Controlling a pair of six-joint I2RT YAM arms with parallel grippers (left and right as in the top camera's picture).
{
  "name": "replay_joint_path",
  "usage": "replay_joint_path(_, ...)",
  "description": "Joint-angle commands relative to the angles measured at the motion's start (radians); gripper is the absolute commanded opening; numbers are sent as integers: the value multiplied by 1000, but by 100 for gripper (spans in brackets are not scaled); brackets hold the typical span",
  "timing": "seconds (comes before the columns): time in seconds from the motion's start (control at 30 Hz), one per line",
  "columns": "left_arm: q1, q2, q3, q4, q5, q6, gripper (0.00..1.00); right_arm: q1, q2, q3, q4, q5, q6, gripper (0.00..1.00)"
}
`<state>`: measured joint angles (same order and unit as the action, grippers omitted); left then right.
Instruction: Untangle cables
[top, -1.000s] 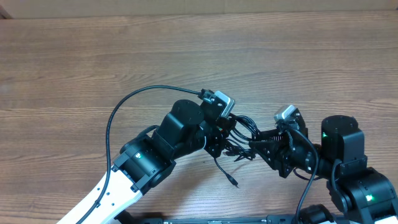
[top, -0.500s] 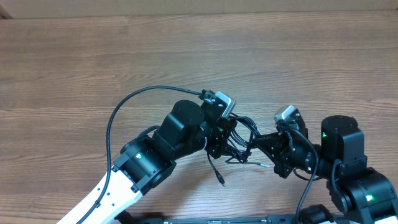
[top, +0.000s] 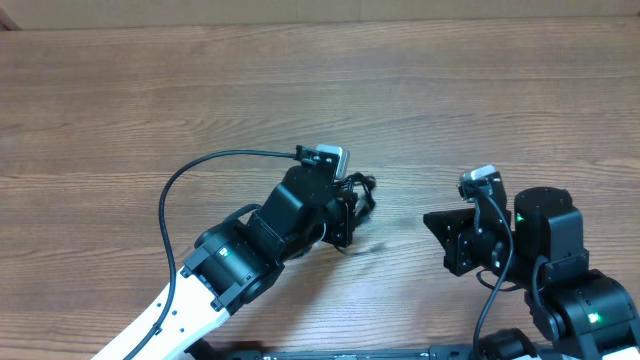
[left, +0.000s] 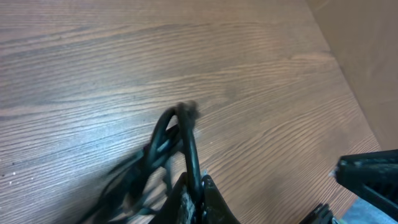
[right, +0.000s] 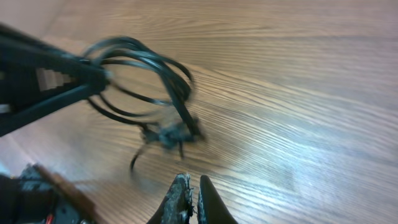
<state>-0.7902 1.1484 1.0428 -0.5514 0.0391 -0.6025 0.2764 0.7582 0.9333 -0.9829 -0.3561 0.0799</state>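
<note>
My left gripper (left: 196, 190) is clamped tight on a loop of the cables (right: 171, 132), and the bundle hangs from it, well above the worktop (top: 480, 100). My right gripper (right: 193, 183) is closed on nothing, well apart from them. Pulling from this single hold could tighten the knot, or the swinging bundle could slip free. I count one bundle, its cords too blurred to number, and two grippers.

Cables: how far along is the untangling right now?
Done: nothing visible; the cables are one looped, knotted bundle. In hand: the left gripper is shut on that bundle, while the right gripper is shut on nothing, apart from it. Left: pulling every cord free.
</note>
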Motion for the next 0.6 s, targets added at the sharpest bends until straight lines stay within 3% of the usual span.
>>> replay_joint_path(0.0, 5, -8, 19, 50, 43, 37, 4, -2, -7, 23, -8, 70, 55, 4)
replay_joint_path(0.1, 4, -8, 19, 68, 87, 129, 4, -2, -7, 23, -14, 60, 53, 6)
replay_joint_path(0.17, 4, -8, 19, 64, 109, 197, 4, -2, -7, 23, -15, 34, 40, 26)
replay_joint_path(0.23, 4, -8, 19, 61, 171, 301, 4, -2, -7, 23, -14, -5, 11, 37)
replay_joint_path(0.37, 4, -8, 19, 51, 294, 485, 4, -2, -7, 23, -16, -31, -6, 68)
replay_joint_path(0.43, 4, -8, 19, 51, 330, 541, 4, -2, -7, 23, -16, -31, -6, 73)
replay_joint_path(0.57, 4, -10, 19, 53, 402, 611, 4, -2, -7, 23, -17, -72, -83, 73)
